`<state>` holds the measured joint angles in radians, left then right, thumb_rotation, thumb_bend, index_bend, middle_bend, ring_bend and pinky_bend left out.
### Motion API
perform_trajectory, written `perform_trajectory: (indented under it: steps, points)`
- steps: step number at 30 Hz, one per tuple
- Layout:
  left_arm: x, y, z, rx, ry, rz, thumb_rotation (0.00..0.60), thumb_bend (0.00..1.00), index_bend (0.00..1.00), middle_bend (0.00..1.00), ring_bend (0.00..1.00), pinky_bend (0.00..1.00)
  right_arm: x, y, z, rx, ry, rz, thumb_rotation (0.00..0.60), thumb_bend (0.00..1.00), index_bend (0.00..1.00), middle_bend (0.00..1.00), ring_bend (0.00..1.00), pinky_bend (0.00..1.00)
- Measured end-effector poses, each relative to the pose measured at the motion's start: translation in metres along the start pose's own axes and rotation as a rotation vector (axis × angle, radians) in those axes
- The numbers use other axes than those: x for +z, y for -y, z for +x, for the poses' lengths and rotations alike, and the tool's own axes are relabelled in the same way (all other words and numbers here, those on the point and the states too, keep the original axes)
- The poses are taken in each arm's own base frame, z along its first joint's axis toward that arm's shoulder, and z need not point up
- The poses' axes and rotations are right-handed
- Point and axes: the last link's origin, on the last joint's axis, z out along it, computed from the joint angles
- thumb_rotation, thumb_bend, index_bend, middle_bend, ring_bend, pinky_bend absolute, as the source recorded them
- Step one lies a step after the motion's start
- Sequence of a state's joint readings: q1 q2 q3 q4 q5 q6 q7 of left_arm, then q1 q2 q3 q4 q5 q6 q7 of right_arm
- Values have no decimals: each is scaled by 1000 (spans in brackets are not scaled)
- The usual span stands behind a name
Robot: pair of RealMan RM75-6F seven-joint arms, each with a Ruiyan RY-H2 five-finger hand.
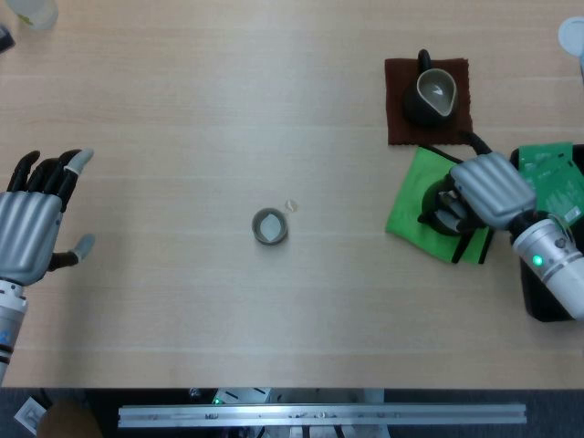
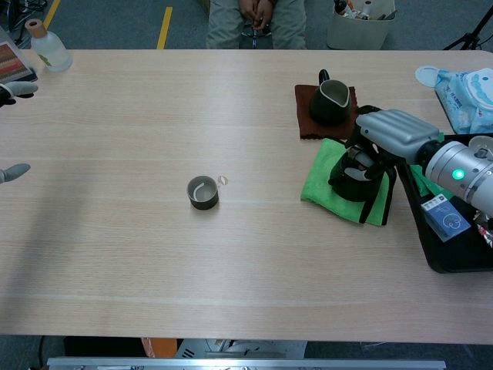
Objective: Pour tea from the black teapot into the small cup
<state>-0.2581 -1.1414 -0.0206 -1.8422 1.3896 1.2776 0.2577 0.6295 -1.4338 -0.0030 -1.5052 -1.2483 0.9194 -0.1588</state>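
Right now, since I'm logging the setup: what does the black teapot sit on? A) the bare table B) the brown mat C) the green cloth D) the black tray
C: the black teapot, with the right hand over it, rests on the green cloth; the brown mat holds a pitcher.

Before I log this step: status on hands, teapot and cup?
Right hand down over black teapot on green cloth, grip unconfirmed. Left hand open, far side. Small cup mid-table, path between clear.
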Motion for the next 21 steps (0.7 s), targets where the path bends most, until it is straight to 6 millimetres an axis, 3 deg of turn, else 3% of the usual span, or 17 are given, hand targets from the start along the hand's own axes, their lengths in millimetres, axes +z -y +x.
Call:
perform_trajectory:
  steps: [10, 21]
  points:
    - [0, -1, -1, 4, 5, -2, 600, 253, 18, 105, 139, 76, 0, -4, 1, 3, 1, -16, 571, 271, 824, 684, 618, 1]
    - [1, -2, 1, 8, 1, -1, 600, 254, 18, 105, 139, 76, 2, -3, 4, 4, 10, -15, 569, 166, 690, 534, 407, 0]
